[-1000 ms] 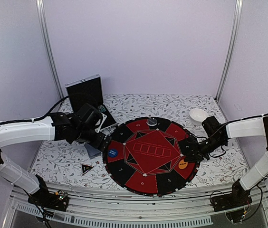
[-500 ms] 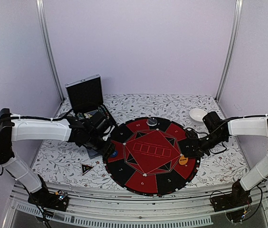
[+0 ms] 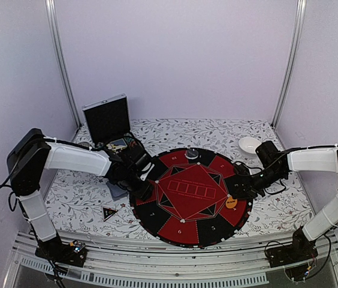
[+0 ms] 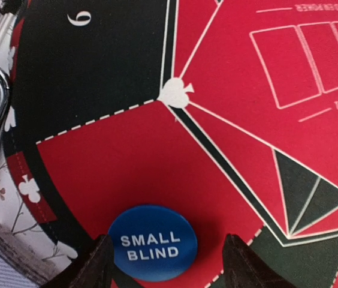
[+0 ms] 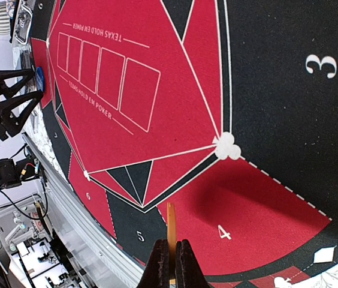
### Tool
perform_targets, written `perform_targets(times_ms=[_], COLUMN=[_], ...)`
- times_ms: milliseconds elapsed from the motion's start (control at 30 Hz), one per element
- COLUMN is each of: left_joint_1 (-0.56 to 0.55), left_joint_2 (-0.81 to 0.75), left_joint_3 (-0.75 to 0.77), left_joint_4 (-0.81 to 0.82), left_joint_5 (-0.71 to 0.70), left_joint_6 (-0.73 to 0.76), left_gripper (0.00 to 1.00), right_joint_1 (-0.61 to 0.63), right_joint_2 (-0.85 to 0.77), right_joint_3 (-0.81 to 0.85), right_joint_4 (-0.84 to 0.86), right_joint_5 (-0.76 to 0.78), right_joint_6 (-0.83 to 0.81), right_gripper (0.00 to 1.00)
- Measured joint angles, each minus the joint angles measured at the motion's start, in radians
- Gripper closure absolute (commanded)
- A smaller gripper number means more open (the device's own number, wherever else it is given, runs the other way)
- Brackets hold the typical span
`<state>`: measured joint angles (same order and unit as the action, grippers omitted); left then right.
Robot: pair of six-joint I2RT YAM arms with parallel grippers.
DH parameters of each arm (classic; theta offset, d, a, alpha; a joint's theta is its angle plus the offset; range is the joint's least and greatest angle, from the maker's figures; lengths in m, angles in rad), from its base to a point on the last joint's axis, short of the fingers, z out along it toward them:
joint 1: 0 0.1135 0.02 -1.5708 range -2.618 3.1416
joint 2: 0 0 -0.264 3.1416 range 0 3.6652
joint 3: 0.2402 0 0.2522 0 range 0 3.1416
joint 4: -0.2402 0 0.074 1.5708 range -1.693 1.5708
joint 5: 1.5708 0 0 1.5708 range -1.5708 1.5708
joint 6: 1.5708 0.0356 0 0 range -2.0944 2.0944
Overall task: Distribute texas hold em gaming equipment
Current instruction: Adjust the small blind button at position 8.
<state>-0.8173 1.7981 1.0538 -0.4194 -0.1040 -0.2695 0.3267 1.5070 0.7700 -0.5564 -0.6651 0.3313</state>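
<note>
Left gripper (image 4: 166, 264), jaws half-wide astride the small blind button (image 4: 153, 242) at the mat (image 4: 127, 162) left edge, should close squarely (right gripper (image 5: 171, 264) pinches the orange button (image 5: 171, 223) edge-on).

Soft, even overhead light; muted, slightly grainy pictures.
The left end effector (image 4: 168, 261) blurs close to its lens; a faint shadow, probably of the orange blind button (image 5: 171, 222), darkens the mat (image 5: 277, 120); the right-wrist background stays mostly sharp.

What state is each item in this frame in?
Silver-edged black case: open, lid upright.
Blue round small-blind button: flat, face up.
Orange round button: gripped on edge.
Left end effector: open, straddling the blue button.
Right end effector: shut on the orange button.
Black triangular marker: lying flat.
</note>
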Motion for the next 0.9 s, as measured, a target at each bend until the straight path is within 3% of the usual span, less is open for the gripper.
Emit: perform_targets(times_ms=[367,900], left_joint_1=[0.007,0.009], left_joint_2=[0.026,-0.021], left_joint_3=[0.005,-0.051], left_joint_4=[0.017,0.048], left_joint_5=[0.018,0.045], left_joint_6=[-0.004,-0.02], left_gripper=[0.41,0.4], right_joint_1=[0.0,0.0], right_joint_2=[0.0,0.003], right_joint_3=[0.0,0.0], right_joint_4=[0.001,0.003], right_joint_5=[0.0,-0.001], right_joint_6=[-0.008,-0.011], right_gripper=[0.98,0.98])
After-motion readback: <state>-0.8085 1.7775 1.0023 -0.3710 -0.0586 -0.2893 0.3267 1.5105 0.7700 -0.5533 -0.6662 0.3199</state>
